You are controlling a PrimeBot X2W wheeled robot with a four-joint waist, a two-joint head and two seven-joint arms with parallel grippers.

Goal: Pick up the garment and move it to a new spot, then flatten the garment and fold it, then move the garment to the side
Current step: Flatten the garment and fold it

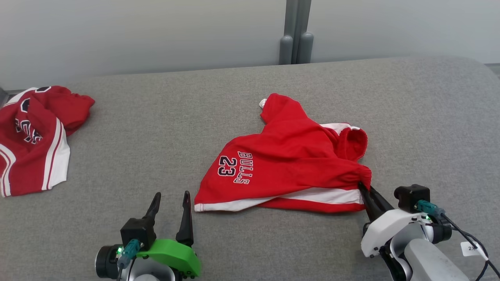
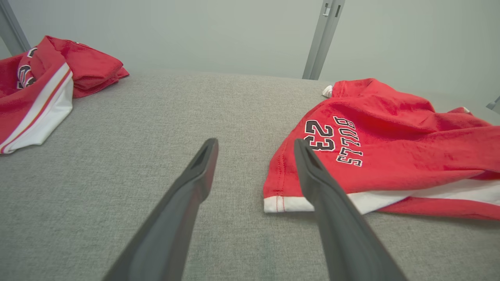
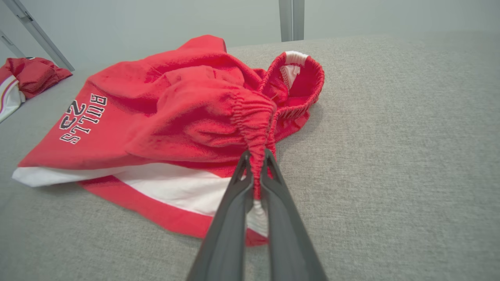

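The red fleece shorts with white side stripes and the print "BULLS 23" (image 1: 289, 164) lie crumpled near the middle of the grey woven fabric surface (image 1: 156, 128), a little toward the robot's right. Their long axis runs across the head view, from left to right. The gathered elastic waistband points to the right, the white-edged leg hem points to the left, and the other leg is turned away toward the wall.

The right gripper (image 1: 365, 187) is clamped on the waistband; in the right wrist view its two dark fingers are pressed together with the bunched elastic between them (image 3: 256, 156).

The left gripper (image 1: 172, 195) has its fingers apart and holds nothing. It is just beside the left hem corner of the shorts, not touching it.

A second red and white crumpled garment (image 1: 31, 136) lies well apart, at the far left edge
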